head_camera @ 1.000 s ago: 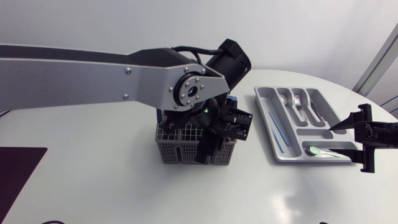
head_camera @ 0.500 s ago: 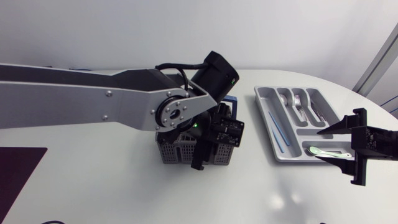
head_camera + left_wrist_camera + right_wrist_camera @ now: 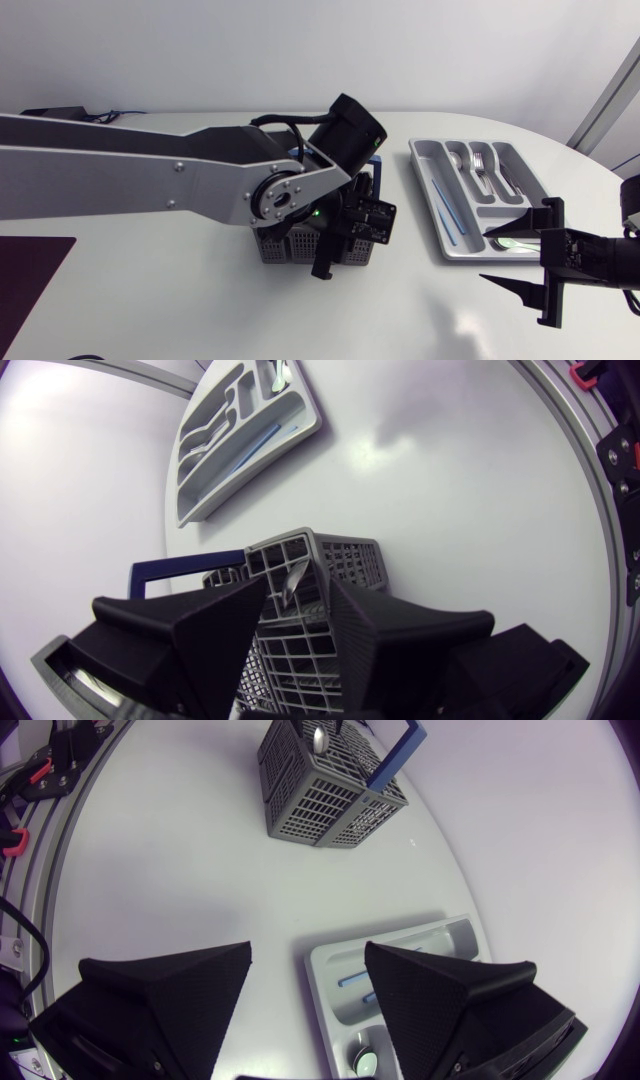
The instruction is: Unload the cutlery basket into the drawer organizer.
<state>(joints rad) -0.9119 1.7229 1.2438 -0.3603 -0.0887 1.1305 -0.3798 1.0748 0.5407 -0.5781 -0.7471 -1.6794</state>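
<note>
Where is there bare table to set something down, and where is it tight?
Bare: the table strip between cutlery basket and drawer organizer, and in front of the basket. Crowded: over the basket, left gripper; organizer's near end, right gripper.

You have a white table (image 3: 150,300) with a rounded far edge under soft, even light, and a dark maroon patch (image 3: 28,268) at its near left corner

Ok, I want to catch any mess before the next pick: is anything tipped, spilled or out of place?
Nothing stands out. The cutlery basket stands upright, the drawer organizer lies flat, and its spoons and forks sit inside compartments. No cutlery lies loose on the table.
</note>
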